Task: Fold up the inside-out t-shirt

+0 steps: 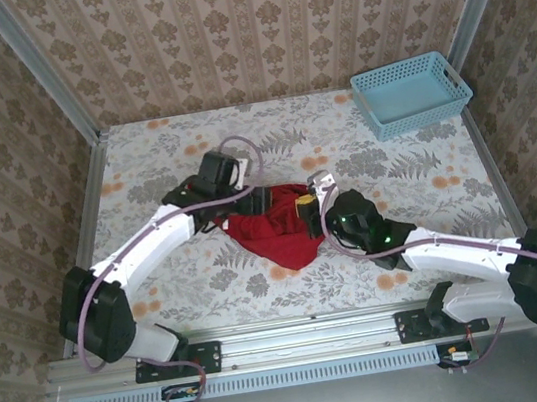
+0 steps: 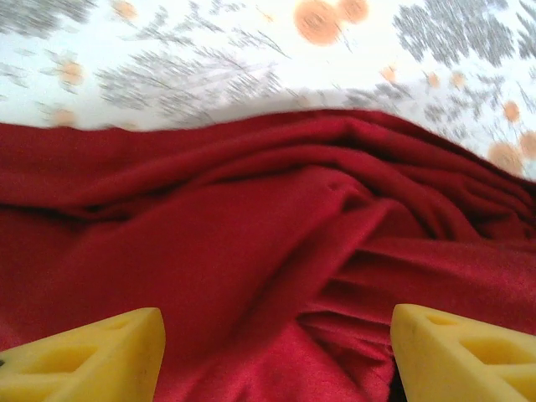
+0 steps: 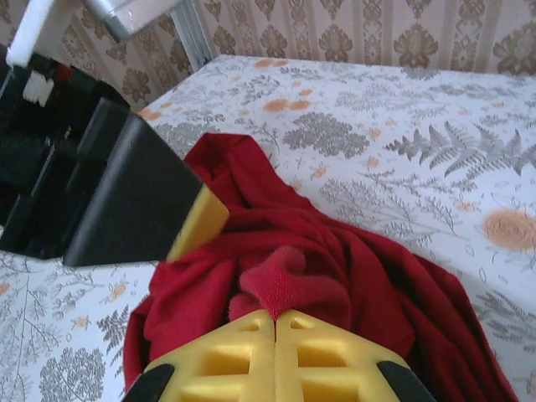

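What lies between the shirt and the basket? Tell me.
The stretch from shirt to basket is bare flowered table, as the top view shows.

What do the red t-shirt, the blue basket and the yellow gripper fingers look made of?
T-shirt: soft cloth, likely knit, matte; it lies in loose folds.
Basket: probably rigid plastic, light blue; walls show a moulded lattice.
Fingers of the right gripper: likely hard plastic, matte yellow, with hollow pockets.
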